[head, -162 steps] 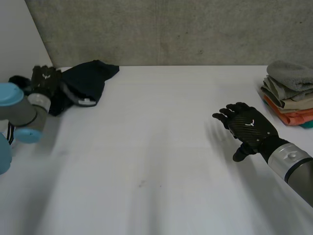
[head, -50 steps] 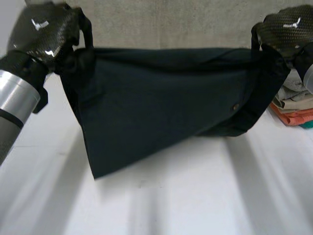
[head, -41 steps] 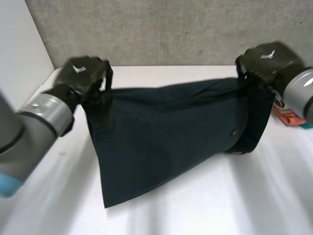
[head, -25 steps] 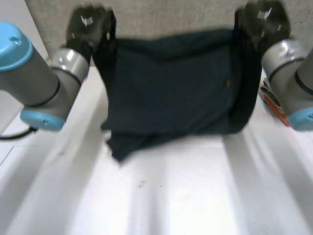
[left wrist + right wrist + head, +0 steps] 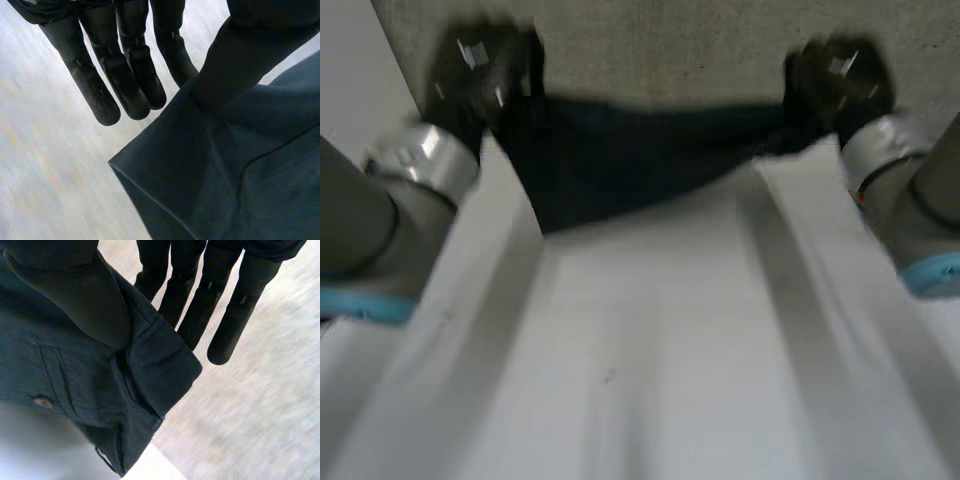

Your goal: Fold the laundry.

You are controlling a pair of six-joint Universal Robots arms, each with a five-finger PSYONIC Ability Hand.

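Observation:
A dark navy garment (image 5: 640, 150) is stretched between my two hands at the far side of the table, its lower part swinging above the white tabletop. My left hand (image 5: 480, 70) pinches its left corner; in the left wrist view the thumb (image 5: 250, 45) presses the cloth (image 5: 240, 170) against straight fingers (image 5: 125, 75). My right hand (image 5: 835, 80) holds the right corner the same way: its thumb (image 5: 75, 295) clamps a folded waistband edge (image 5: 155, 365) with a small button (image 5: 43, 402) against the fingers (image 5: 200, 305).
The white table (image 5: 640, 360) stretches toward me between both grey arms. A grey concrete wall (image 5: 660, 40) stands right behind the hands. A bit of the folded clothes stack (image 5: 860, 205) peeks out beside my right forearm.
Both hands carried the hanging garment away from me toward the wall and raised it, so it now swings above the far part of the table. Both grips have held.

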